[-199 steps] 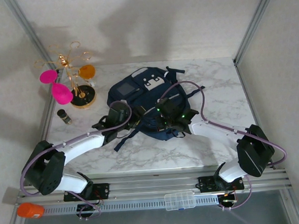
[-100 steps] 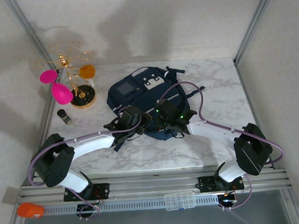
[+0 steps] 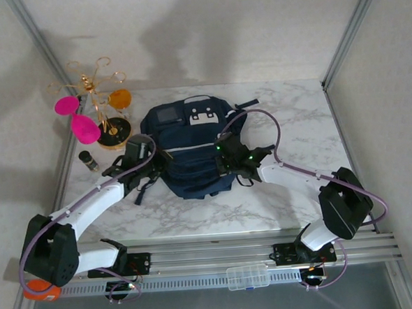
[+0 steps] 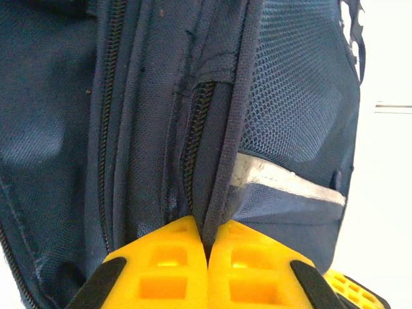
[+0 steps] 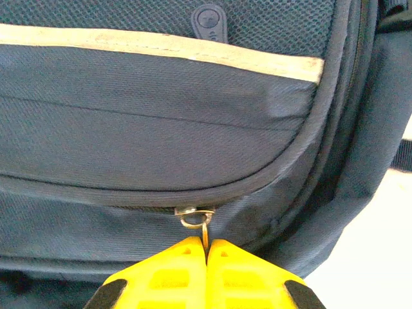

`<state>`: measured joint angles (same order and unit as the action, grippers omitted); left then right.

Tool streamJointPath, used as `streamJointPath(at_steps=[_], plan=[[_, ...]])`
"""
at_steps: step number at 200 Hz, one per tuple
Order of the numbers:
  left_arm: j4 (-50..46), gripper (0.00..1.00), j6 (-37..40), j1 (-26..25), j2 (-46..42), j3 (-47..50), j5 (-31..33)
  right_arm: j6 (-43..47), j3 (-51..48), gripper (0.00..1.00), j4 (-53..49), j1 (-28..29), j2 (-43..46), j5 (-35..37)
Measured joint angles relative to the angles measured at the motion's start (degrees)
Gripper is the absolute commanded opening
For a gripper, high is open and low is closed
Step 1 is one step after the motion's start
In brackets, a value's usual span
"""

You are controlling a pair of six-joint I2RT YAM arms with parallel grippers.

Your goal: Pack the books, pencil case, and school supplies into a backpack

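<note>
1. The backpack (image 3: pixel 188 152) lies flat in the middle of the desk (image 3: pixel 295 121), front face up, between the two arms. What is inside it cannot be told.
2. It is dark navy, with a pale stripe across the front. White patches (image 3: pixel 205 114) and a grey square panel (image 3: pixel 167 115) sit at its far end, and dark straps trail off both sides.
3. The left end effector (image 4: pixel 208 257) is at the backpack's left side. Its yellow fingers are together, clamped on a piped fabric edge beside a line of zip teeth, with navy mesh to the right.
4. The right end effector (image 5: pixel 206 248) is at the backpack's right side. Its fingers are together, clamped on the thin metal zip pull (image 5: pixel 196 219) hanging from a slider on a curved seam.
5. A gold stand (image 3: pixel 101 98) holding pink and orange cups is at the far left of the desk, with a small dark bottle (image 3: pixel 88 160) just near it.
6. A clear compartment box (image 3: pixel 247 276) rests on the near rail; its contents are too small to tell.
</note>
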<state>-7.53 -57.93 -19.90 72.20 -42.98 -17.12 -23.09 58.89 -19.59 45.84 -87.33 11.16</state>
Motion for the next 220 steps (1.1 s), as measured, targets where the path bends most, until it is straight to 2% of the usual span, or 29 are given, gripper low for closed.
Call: streamJointPath(at_steps=[7, 16, 39, 71, 101, 121, 141, 158, 181, 220], plan=[[-0.09, 0.33, 1.07, 0.63, 0.00, -0.02, -0.46, 0.28, 0.37, 0.00, 0.09, 0.50, -0.31, -0.24], [-0.04, 0.46, 1.38, 1.05, -0.07, -0.02, -0.70, 0.48, 0.85, 0.00, -0.20, 1.14, -0.48, -0.26], [0.76, 0.59, -0.50, -0.09, -2.32, 0.57, -0.22, 0.85, 1.25, 0.00, -0.66, 2.08, -0.66, -0.24], [6.69, 0.63, -11.06, -10.27, -8.98, 6.05, 3.87, 0.81, 1.20, 0.00, -0.57, 2.23, -0.66, -0.37], [11.06, 0.63, -22.18, -18.12, -7.26, 9.40, 9.05, 0.81, 0.83, 0.00, -0.13, 2.27, -0.66, -0.33], [12.94, 0.55, -27.02, -19.98, -2.25, 7.32, 11.98, 0.85, 0.28, 0.00, 0.52, 2.32, -0.66, -0.31], [15.41, 0.54, -30.32, -20.81, 3.48, 3.21, 14.84, 0.87, -0.20, 0.00, 1.01, 2.36, -0.66, -0.31], [16.63, 0.48, -32.39, -21.46, 7.34, -0.57, 16.50, 0.90, -0.20, 0.00, 1.22, 2.38, -0.66, -0.31], [18.08, 0.34, -35.80, -22.18, 11.32, -3.13, 17.99, 0.90, -0.28, 0.00, 1.66, 2.36, -0.66, -0.04], [18.23, 0.03, -39.47, -22.77, 14.91, -3.15, 19.45, 0.85, -0.46, 0.00, 1.86, 2.36, -0.70, 0.83]])
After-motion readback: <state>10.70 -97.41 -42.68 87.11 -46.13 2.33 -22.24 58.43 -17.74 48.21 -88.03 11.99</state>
